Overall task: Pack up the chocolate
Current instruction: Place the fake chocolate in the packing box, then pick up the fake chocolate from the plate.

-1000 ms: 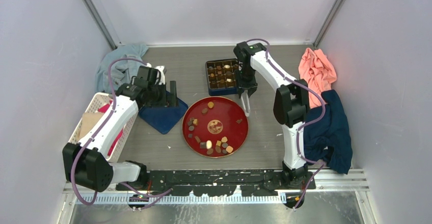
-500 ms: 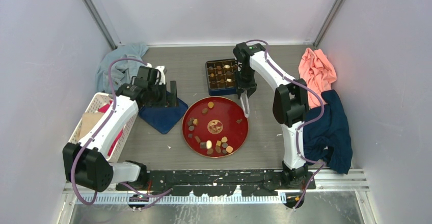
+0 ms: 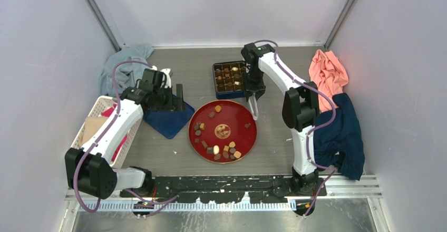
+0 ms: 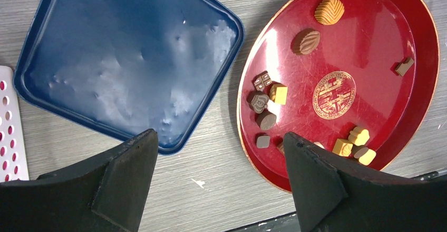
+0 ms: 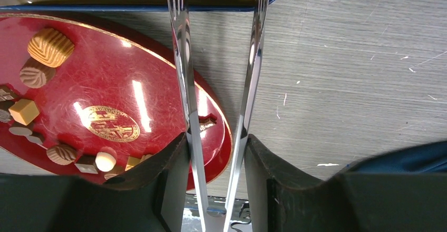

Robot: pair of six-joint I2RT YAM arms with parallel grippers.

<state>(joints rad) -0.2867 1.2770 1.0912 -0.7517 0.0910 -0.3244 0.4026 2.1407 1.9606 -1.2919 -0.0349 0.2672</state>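
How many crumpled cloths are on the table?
3. A grey-blue cloth in the far left corner, a pink cloth at the far right, a dark blue cloth just nearer than it. Something pink in the basket may be another.

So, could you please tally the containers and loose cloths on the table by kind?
Crumpled fabric cloths, grey-blue cloth, salmon-pink cloth, navy cloth: 3
Blue tin parts, compartmented box, flat lid: 2
Round red plate: 1
White perforated plastic basket: 1
Total: 7
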